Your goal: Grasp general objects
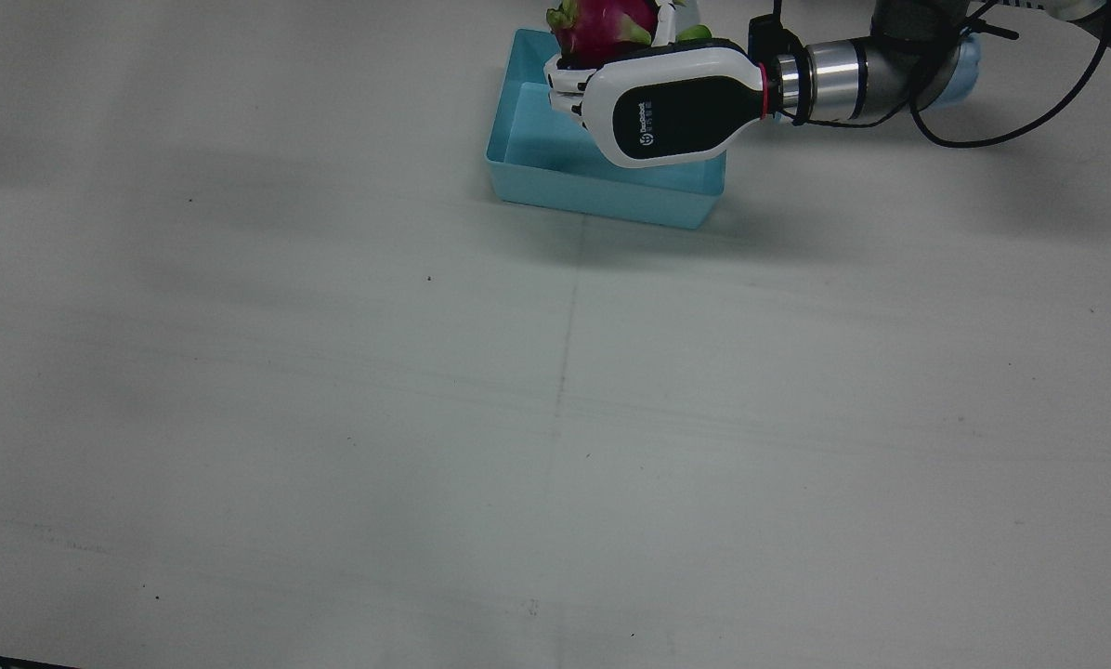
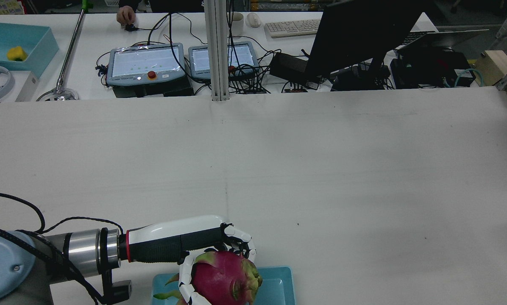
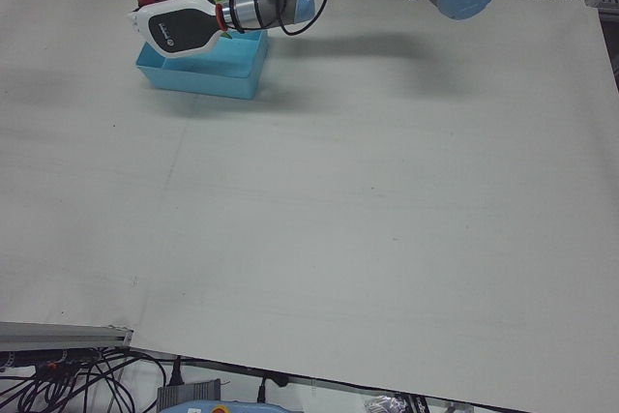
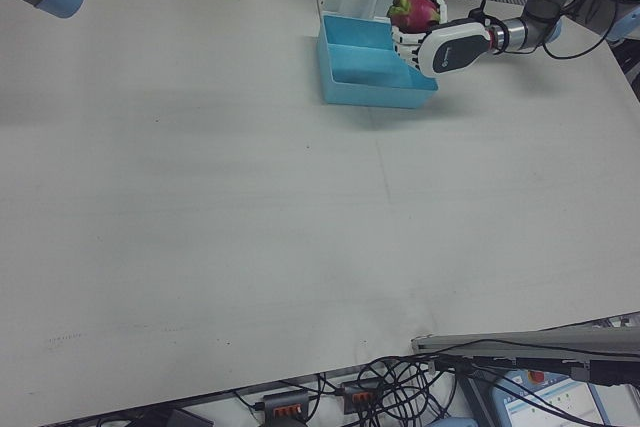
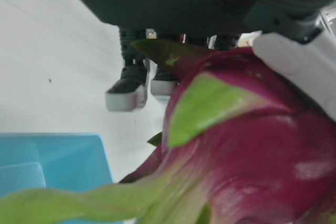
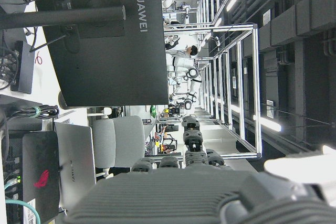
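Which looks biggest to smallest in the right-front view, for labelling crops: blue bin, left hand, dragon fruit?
1. Blue bin, clearly the largest.
2. Left hand, which grips the fruit above the bin.
3. Dragon fruit, smallest, though the hand hides part of it.

Pale grey-white table (image 1: pixel 555 418), faint seam down its middle, a few dark specks, light blue open bin (image 1: pixel 602 190) resting near the robot-side edge

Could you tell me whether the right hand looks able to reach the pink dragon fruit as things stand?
Probably not: the pink dragon fruit is already enclosed by the left hand above the light blue plastic bin, and the right hand points away.
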Motion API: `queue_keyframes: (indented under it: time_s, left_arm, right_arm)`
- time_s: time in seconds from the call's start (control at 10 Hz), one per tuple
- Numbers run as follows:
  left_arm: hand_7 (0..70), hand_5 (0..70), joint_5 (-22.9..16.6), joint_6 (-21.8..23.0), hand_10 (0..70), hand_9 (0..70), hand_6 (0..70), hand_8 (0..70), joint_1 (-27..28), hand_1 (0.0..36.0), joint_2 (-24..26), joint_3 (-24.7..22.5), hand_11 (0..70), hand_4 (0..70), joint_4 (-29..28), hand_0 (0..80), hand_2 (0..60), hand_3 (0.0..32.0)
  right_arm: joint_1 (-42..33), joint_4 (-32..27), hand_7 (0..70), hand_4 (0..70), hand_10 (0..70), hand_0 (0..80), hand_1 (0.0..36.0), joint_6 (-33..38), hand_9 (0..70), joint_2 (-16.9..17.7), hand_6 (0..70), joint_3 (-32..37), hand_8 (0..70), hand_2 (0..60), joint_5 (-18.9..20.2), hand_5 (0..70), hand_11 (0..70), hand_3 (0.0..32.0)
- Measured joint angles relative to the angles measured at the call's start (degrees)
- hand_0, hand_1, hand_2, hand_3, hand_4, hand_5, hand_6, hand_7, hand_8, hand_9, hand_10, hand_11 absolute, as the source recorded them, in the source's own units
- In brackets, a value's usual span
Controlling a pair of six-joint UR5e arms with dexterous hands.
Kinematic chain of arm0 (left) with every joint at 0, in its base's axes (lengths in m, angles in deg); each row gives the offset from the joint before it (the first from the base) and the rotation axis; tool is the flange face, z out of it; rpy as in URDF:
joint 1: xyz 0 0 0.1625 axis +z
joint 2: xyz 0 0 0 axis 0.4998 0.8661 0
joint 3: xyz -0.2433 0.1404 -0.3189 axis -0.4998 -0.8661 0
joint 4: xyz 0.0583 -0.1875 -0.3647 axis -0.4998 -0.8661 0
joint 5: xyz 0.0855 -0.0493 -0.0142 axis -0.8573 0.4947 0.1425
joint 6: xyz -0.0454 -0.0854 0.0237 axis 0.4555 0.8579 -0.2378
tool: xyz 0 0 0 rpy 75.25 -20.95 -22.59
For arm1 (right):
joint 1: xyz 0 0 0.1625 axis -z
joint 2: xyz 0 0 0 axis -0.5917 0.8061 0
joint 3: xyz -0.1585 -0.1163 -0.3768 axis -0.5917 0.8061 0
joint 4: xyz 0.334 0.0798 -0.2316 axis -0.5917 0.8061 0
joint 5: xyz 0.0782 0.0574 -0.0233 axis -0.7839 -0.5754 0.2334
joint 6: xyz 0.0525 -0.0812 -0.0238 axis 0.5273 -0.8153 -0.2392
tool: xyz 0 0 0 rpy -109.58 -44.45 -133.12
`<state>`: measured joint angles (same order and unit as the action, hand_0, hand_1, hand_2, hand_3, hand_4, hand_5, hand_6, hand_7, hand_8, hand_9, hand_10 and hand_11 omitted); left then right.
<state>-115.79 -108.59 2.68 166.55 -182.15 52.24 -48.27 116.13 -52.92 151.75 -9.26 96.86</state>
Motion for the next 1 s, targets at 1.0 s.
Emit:
queue_keyframes:
  time_s: [1.0]
  left_arm:
    - [1.5,0.0,-0.12,1.37,0.0,0.0,0.0,0.0,-1.96,22.7,-9.39,-2.38,0.0,0.0,-4.44,52.9,0.4,4.2]
  right_arm:
    - [0.00,0.00,0.0,0.0,0.0,0.0,0.0,-0.03,0.0,0.00,0.0,0.00,0.0,0.0,0.00,0.0,0.0,0.0]
